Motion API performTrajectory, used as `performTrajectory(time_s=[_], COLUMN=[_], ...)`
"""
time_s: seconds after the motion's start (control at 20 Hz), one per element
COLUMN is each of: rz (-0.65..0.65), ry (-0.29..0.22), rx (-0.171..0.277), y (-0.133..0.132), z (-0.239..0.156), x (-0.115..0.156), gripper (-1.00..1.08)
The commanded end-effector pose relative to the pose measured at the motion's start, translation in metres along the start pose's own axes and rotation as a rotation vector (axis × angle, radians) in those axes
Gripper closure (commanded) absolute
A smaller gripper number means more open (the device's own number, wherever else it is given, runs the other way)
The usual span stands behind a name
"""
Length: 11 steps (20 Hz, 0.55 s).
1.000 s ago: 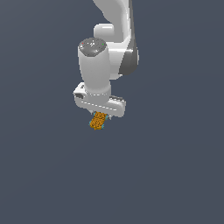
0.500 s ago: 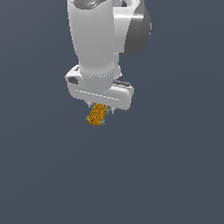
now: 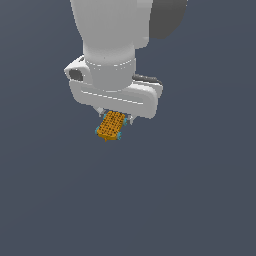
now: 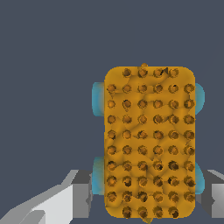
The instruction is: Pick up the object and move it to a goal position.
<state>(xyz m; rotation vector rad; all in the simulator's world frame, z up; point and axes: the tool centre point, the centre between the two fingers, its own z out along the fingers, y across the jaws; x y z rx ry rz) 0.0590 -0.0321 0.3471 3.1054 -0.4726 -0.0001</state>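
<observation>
Small orange studded oblong block with teal edges (image 3: 110, 125) clamped in white gripper (image 3: 114, 119) jaws, hanging clear, open grey space all around.

arm (image 3: 117, 30): upper part cut by frame top
fingertips (image 4: 81, 192): visible on either side of block (image 4: 148, 142)
block: near end in frame, wrist view

The block (image 3: 110, 125) sits between the fingers of the gripper (image 3: 114, 119), projecting below the arm's wrist.
</observation>
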Motion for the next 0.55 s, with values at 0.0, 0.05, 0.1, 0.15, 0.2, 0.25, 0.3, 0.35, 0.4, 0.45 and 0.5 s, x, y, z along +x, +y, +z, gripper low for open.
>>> performTrajectory(time_s=[0.0, 0.05, 0.1, 0.15, 0.2, 0.25, 0.3, 0.35, 0.4, 0.45, 0.5], rz=[0.000, 0.000, 0.000, 0.000, 0.000, 0.000, 0.000, 0.000, 0.000, 0.000, 0.000], ry=[0.000, 0.000, 0.000, 0.000, 0.000, 0.000, 0.000, 0.000, 0.000, 0.000, 0.000], rx=[0.000, 0.000, 0.000, 0.000, 0.000, 0.000, 0.000, 0.000, 0.000, 0.000, 0.000], y=[-0.002, -0.003, -0.003, -0.004, -0.004, -0.004, -0.005, -0.005, -0.005, -0.005, -0.005], z=[-0.009, -0.011, -0.013, -0.015, -0.017, -0.018, -0.019, -0.019, -0.020, -0.020, -0.020], x=[0.004, 0.005, 0.006, 0.006, 0.007, 0.008, 0.008, 0.009, 0.009, 0.009, 0.009], gripper=[1.08, 1.08, 1.08, 1.08, 1.08, 1.08, 1.08, 1.08, 1.08, 1.08, 1.08])
